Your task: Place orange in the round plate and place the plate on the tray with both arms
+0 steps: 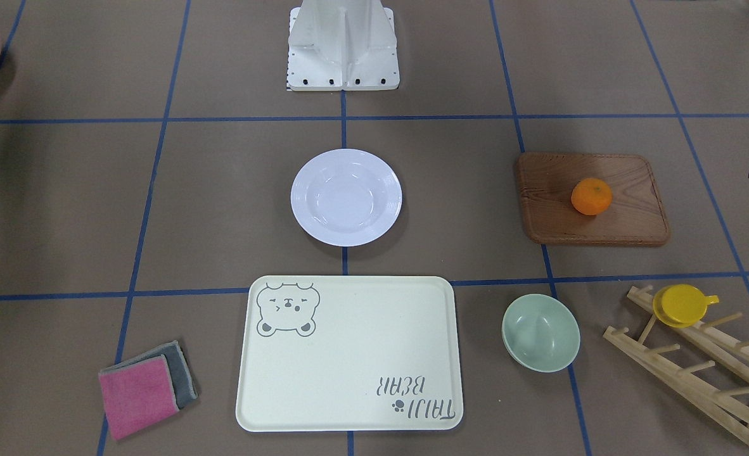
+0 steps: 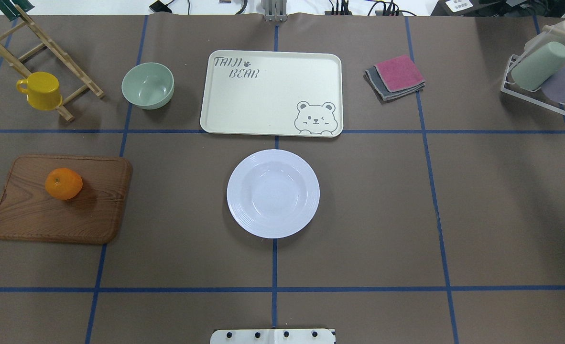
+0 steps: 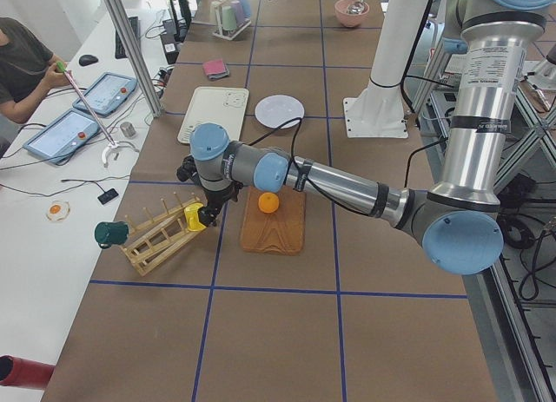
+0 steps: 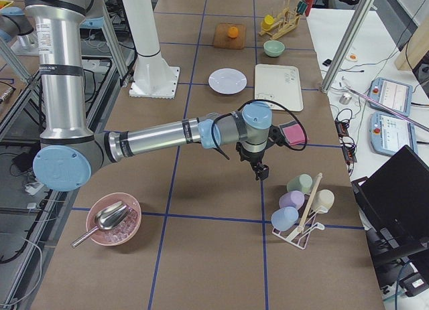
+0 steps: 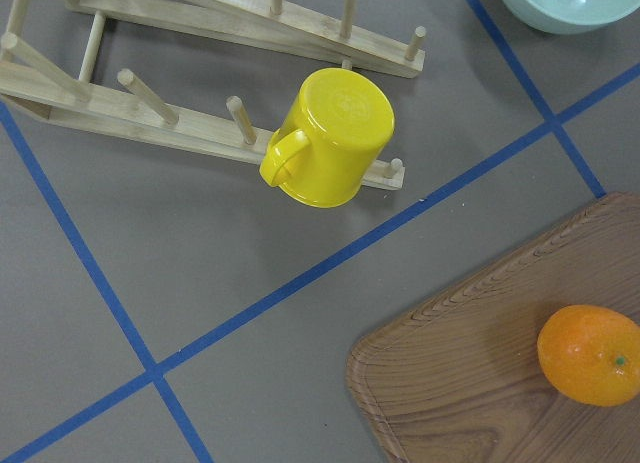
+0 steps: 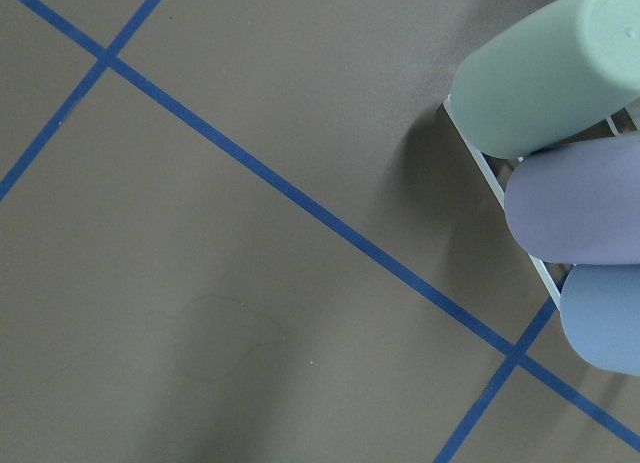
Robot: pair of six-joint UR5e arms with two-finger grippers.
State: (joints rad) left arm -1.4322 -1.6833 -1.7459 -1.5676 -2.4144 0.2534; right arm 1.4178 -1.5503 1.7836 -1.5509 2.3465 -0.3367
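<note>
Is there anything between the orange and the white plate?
Only the wooden board under the orange, then bare brown table up to the plate. The overhead view shows it.

Brown wooden board (image 2: 38,220); pale green bowl (image 2: 147,85) near wooden peg rack (image 5: 160,123), yellow cup (image 2: 40,91) hung on it. Pink cloth (image 2: 398,72) stacked on grey cloth (image 2: 375,83). Pastel cups (image 2: 539,66) in white wire rack (image 2: 536,102).

The round plate (image 2: 273,193) is glossy, the tray (image 2: 263,95) matt, the wooden board (image 2: 48,215) grained.
</note>
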